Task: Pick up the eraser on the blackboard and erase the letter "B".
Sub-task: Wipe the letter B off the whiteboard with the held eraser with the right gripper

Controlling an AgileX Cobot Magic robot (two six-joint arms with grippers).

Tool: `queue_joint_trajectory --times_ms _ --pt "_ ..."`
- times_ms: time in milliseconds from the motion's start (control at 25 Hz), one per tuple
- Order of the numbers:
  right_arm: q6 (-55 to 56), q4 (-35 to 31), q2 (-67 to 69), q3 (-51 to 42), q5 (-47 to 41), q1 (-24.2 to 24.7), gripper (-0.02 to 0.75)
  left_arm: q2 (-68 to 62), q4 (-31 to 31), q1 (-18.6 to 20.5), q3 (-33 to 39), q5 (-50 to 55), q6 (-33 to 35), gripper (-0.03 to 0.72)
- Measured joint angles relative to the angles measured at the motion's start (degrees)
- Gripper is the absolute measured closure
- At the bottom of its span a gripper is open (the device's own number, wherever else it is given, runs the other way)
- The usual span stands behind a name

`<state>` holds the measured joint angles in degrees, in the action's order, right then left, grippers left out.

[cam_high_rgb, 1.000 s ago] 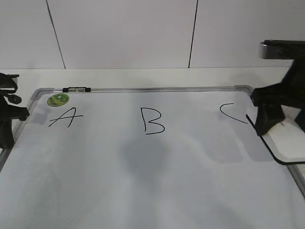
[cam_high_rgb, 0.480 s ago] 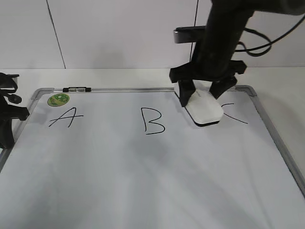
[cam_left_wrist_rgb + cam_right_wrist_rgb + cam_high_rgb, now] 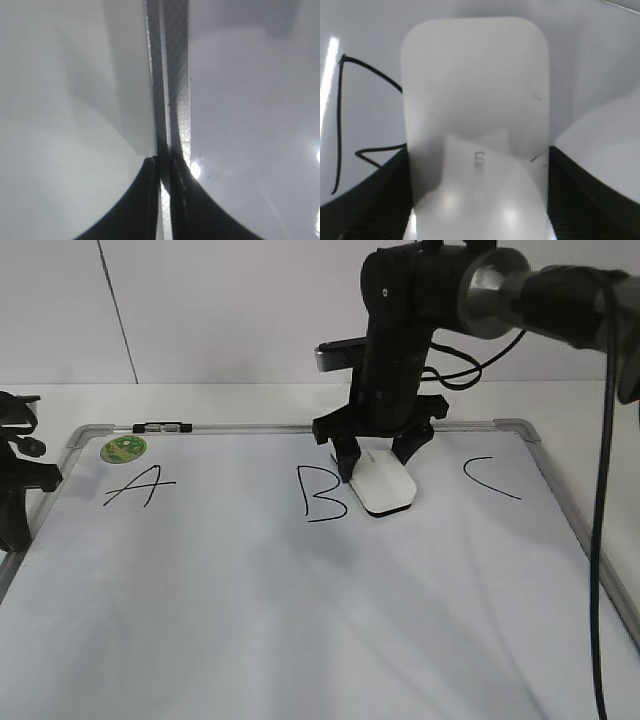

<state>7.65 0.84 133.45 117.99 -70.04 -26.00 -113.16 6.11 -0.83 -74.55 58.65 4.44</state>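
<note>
The blackboard is a white board with a grey frame, lying flat. The letter "B" is drawn in black at its upper middle. My right gripper is shut on the white eraser, which rests low on the board, touching the right side of the "B". In the right wrist view the eraser fills the space between my fingers, with the "B" strokes to its left. My left gripper is at the board's left edge, shut over the frame with nothing between its fingers.
A slanted "A" and a round green sticker are at the board's upper left. A "C" is at the upper right. A small black-and-clear clip sits on the top frame. A wall stands behind.
My right arm carried the eraser left from the board's right edge, past the "C", and lowered it beside the "B". The left arm has not moved.
</note>
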Motion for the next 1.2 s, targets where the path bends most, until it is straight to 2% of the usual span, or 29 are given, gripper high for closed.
queue_joint_trajectory --times_ms 200,440,800,920,1200 --pt "-0.2 0.4 2.2 2.4 -1.3 0.0 0.167 0.0 0.3 0.1 0.0 0.0 0.0 0.672" --pt "-0.2 1.3 2.3 2.5 -1.0 -2.2 0.168 0.0 0.3 0.1 0.0 0.1 0.0 0.672" --pt "-1.0 -3.6 2.5 2.5 -0.4 -12.6 0.168 0.0 0.3 0.1 0.0 0.4 0.0 0.672" --pt "-1.1 -4.3 2.5 2.5 -0.4 -14.4 0.168 0.0 0.3 0.1 0.0 0.7 0.0 0.672" --pt "-0.7 -4.3 2.5 2.5 -0.4 -12.5 0.169 0.0 0.5 0.1 0.0 0.8 0.0 0.672"
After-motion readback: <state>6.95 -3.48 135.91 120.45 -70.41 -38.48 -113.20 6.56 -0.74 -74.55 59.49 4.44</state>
